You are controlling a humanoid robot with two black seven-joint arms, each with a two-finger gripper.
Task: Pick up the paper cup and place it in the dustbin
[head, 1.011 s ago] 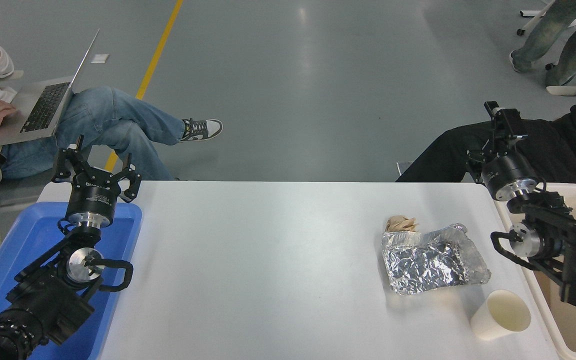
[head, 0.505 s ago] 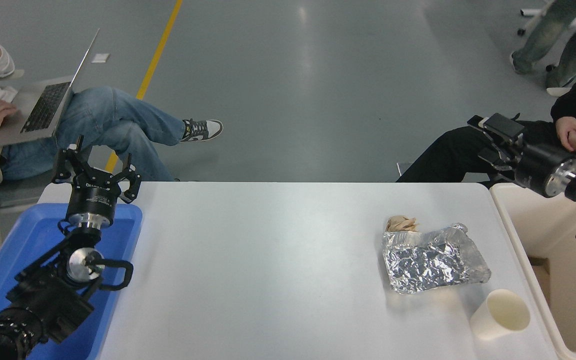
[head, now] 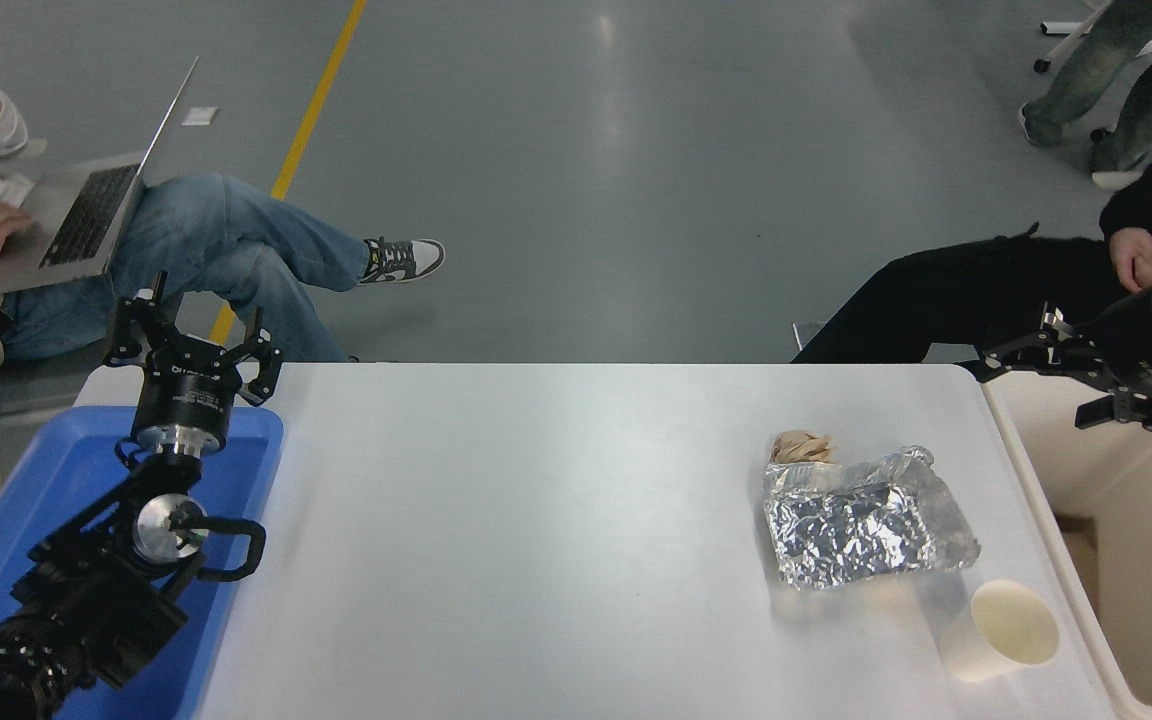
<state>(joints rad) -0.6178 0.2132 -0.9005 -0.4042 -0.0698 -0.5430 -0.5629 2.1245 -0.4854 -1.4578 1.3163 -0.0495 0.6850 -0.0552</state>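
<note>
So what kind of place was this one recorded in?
Most likely a robot lab or workshop floor, not a home. The white table stands on bare grey concrete floor with a painted yellow line, and a person sits by it typing on a laptop while another sits at the right.

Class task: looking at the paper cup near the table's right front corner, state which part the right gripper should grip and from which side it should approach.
Grip the paper cup across its side wall below the rolled rim, probably from above. It stands mouth up, clear of the foil tray, with the dustbin close on its right. The right gripper is open, over the bin.
</note>
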